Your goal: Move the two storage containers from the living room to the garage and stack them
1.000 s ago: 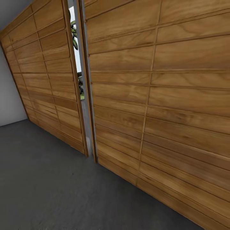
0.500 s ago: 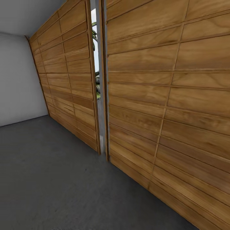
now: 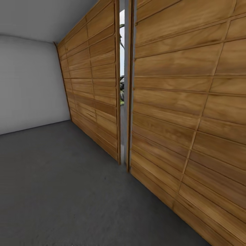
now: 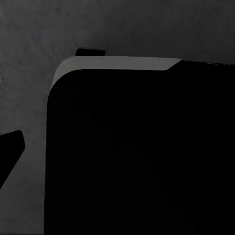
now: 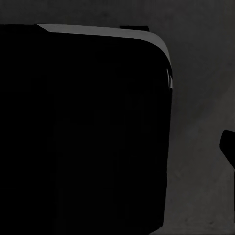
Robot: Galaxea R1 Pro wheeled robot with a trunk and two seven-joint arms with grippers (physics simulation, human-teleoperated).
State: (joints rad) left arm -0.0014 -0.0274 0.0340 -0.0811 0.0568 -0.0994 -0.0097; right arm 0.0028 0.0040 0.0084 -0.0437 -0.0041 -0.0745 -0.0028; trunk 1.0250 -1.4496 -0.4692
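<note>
**Facing the garage door, bins out of sight**

The head camera is looking at a wide door of horizontal wooden slats (image 3: 177,102), a narrow gap (image 3: 122,85) splitting it, beside a plain pale grey wall (image 3: 30,85) and dark grey speckled concrete floor (image 3: 68,191). The orange-red containers are not appearing here. Each wrist camera is looking past a black rounded body (image 4: 137,156) toward concrete; I cannot tell either gripper's opening or load. Driving closer is risking a bump against the slats. No writing is readable.

The garage (image 3: 30,85) has plain pale grey walls and a wide slatted wooden door. Its floor (image 3: 68,191) is dark grey speckled concrete.
</note>
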